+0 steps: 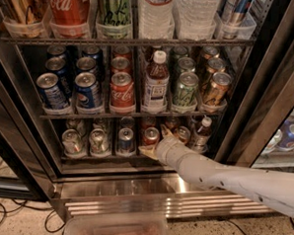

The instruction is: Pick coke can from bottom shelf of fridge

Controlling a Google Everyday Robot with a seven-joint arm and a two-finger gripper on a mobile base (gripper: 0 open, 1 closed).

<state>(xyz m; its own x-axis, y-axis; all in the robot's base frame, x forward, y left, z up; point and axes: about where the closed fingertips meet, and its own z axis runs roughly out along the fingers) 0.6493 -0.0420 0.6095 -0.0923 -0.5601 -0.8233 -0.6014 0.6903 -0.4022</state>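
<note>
Where the gripper sits: the gripper [154, 141] is inside the fridge [133, 187], just toward 5 o'clock from the picture's centre, at the front of the bottom shelf [100, 159].
Fingers: the pale fingers [145, 150] stand spread wider than the can, one tip at 7 o'clock of it and the other at 2 o'clock. Whether either pad touches the metal cannot be told.
Coke can: the coke can [150, 136] stands upright in the front row of the bottom shelf, between those two tips, its silver top facing up.
Arm: the grey-white arm [223, 175] comes in from 4 o'clock, crossing the steel sill at the fridge's foot.
Neighbours at 9 o'clock: a blue-and-silver can [125, 139] stands just beside the coke can, with silver cans [99, 140] further along the row.
Neighbours at 3 o'clock: a copper-brown can [182, 134] is partly hidden behind the wrist, and a small dark bottle [203, 131] with a white cap stands beyond it.
Middle rack, at 12 o'clock of the gripper: blue Pepsi cans [89, 90], a red cola can [121, 91], a white-capped bottle [156, 82], green cans [186, 88] and copper cans [217, 88].
Floor at 6 o'clock: a clear plastic bin [116, 228] lies against the lower edge, and dark cables [3, 216] lie at 8 o'clock.
</note>
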